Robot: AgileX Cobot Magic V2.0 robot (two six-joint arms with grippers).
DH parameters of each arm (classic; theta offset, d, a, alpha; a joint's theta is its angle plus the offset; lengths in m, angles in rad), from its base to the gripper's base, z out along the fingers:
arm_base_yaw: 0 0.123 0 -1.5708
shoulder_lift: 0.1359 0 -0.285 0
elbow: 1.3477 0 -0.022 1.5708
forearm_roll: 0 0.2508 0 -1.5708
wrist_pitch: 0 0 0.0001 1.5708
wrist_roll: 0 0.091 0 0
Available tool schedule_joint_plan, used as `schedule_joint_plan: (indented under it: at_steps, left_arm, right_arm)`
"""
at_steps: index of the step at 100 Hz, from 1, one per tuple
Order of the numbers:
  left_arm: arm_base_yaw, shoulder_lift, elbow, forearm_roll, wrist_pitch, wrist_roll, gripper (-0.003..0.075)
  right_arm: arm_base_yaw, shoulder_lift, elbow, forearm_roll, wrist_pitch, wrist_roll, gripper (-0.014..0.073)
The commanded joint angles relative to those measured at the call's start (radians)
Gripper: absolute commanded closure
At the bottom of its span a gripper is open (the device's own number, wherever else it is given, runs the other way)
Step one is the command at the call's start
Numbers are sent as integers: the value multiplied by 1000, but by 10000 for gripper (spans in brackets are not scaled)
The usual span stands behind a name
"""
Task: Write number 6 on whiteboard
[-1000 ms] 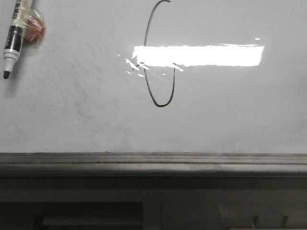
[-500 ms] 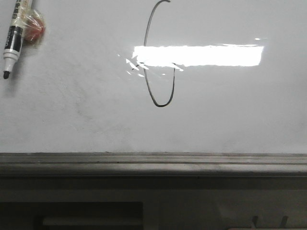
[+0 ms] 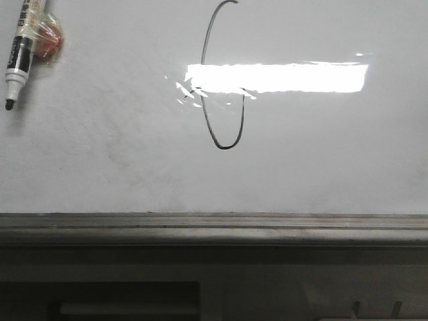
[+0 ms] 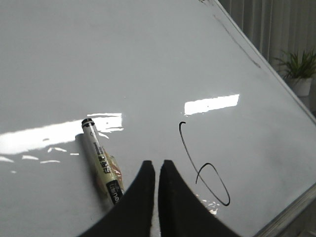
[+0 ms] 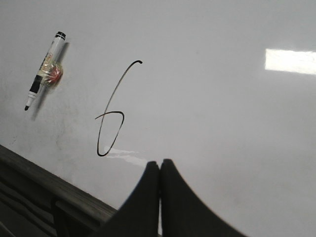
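Note:
The whiteboard (image 3: 321,167) fills the front view, with its dark grooved frame (image 3: 214,227) along the near edge. The number 6 (image 3: 226,146) is a thin dark line with a narrow loop, partly washed out by glare. It also shows in the left wrist view (image 4: 197,171) and the right wrist view (image 5: 105,114). A black-and-white marker (image 3: 16,57) lies on the board at the far left, tip uncovered. My left gripper (image 4: 156,163) is slightly open and empty beside the marker (image 4: 101,160). My right gripper (image 5: 160,162) is shut and empty, near the 6's loop. Neither gripper shows in the front view.
A bright rectangular glare (image 3: 277,77) crosses the 6. A red lump under clear tape (image 3: 47,43) is stuck to the marker (image 5: 44,66). A potted plant (image 4: 296,69) and curtains stand beyond the board's edge. The frame (image 5: 44,182) lies close to my right gripper.

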Motion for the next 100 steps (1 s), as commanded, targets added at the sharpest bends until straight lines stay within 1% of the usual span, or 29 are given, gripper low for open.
schedule_joint_plan:
  at_steps: [1, 5, 10, 12, 15, 21, 28, 43, 53, 72, 86, 90, 100]
  left_arm:
    - [13, 13, -21, 226, 12, -141, 740]
    - [35, 18, -15, 378, 1, -259, 740]
    - [70, 25, -9, 563, -1, -482, 740]
    - [89, 24, -7, 640, 4, -535, 740]
    - [116, 24, -2, 733, 12, -657, 740]
    - [185, 24, 6, 913, 31, -819, 740]
    - [266, 24, 21, 1046, 34, -958, 740]
    - [427, 24, 59, 1217, 32, -1172, 740]
    - [514, 24, 95, 1288, 27, -1241, 740]
    - [635, 11, 140, 1312, 13, -1243, 740]
    - [681, -47, 218, 1331, -57, -1298, 740]
    - [687, -51, 215, 1343, -10, -1318, 740]
    - [689, -49, 215, 1358, -3, -1323, 740]
  right_arm:
    - [-9, 10, -27, 18, -71, -8, 661]
    - [-9, 10, -27, 18, -71, -8, 661]
    - [-9, 10, -27, 18, -71, -8, 661]
    - [-9, 10, -27, 18, -71, -8, 661]
    - [-9, 10, -27, 18, -71, -8, 661]
    - [-9, 10, -27, 18, -71, -8, 661]
    - [-9, 10, -27, 18, -71, -8, 661]
    - [-9, 10, -27, 18, -71, -8, 661]
    - [-9, 10, -27, 18, -71, -8, 661]
    - [-9, 10, -27, 18, -71, -8, 661]
    - [-9, 10, -27, 18, -71, -8, 661]
    - [-9, 10, -27, 18, -71, -8, 661]
    - [-9, 10, -27, 18, -71, -8, 661]
